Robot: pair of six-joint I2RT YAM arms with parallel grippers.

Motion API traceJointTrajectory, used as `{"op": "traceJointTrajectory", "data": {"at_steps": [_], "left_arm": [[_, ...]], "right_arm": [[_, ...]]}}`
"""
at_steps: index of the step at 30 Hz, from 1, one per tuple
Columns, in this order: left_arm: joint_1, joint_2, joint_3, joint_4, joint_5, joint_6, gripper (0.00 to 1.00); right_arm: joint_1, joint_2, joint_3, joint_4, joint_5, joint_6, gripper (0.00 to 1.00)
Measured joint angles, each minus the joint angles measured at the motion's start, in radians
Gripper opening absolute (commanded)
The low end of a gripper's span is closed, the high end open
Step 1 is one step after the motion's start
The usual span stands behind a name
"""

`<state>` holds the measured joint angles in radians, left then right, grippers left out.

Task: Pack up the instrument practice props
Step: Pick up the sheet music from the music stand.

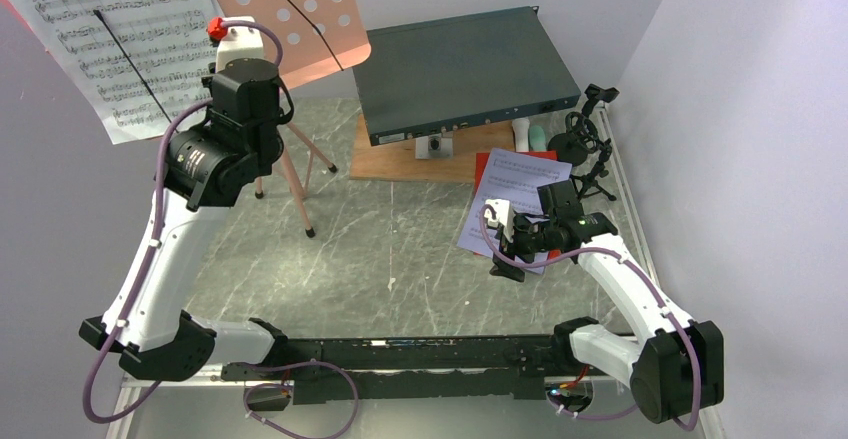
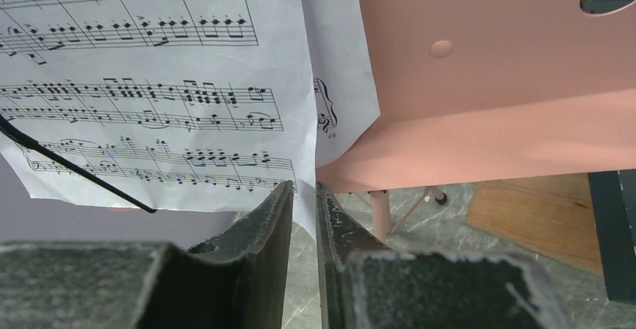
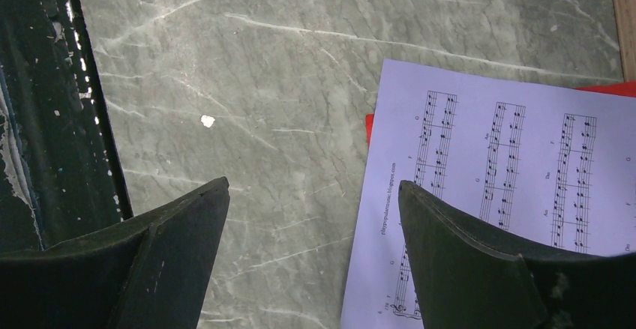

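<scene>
I judge nothing packed yet: my left gripper, nearly closed, meets the white page on the pink stand, grip unclear; my right gripper gapes over the lavender page.

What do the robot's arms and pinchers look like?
The left arm and right arm are white tubes with chunky black joints. Purple cables loop along both. A red cap tops the left wrist. The left gripper and right gripper have dark, scuffed, wedge-shaped fingers.
</scene>
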<state>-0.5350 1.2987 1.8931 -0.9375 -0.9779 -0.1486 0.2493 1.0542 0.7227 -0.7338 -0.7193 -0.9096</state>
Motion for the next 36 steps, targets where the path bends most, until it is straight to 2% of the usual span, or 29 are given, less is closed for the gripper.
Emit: {"op": "traceJointTrajectory", "data": {"at_steps": [6, 9, 11, 12, 19, 23, 30, 36], "left_arm": [[0.0, -0.003, -0.01, -0.015, 0.003, -0.009, 0.22], [0.001, -0.009, -0.014, -0.015, 0.002, -0.011, 0.13], [0.002, -0.015, -0.022, -0.011, 0.002, -0.01, 0.02], [0.002, -0.019, -0.027, -0.01, 0.002, -0.006, 0.0], [0.004, -0.029, -0.041, -0.005, 0.024, 0.015, 0.0], [0.004, -0.061, -0.042, 0.021, 0.118, 0.032, 0.0], [0.005, -0.219, -0.137, 0.178, 0.39, 0.086, 0.0], [0.005, -0.273, -0.175, 0.28, 0.529, 0.121, 0.0]], "right_arm": [[0.0, -0.008, 0.0, 0.0, 0.0, 0.0, 0.86], [0.0, -0.008, 0.0, 0.0, 0.0, 0.0, 0.86], [0.0, -0.009, 0.0, 0.0, 0.0, 0.0, 0.86], [0.0, -0.009, 0.0, 0.0, 0.0, 0.0, 0.86], [0.0, -0.009, 0.0, 0.0, 0.0, 0.0, 0.86], [0.0, -0.01, 0.0, 0.0, 0.0, 0.0, 0.86], [-0.003, -0.01, 0.0, 0.0, 0.0, 0.0, 0.86], [-0.004, -0.017, 0.0, 0.0, 0.0, 0.0, 0.86]]}}
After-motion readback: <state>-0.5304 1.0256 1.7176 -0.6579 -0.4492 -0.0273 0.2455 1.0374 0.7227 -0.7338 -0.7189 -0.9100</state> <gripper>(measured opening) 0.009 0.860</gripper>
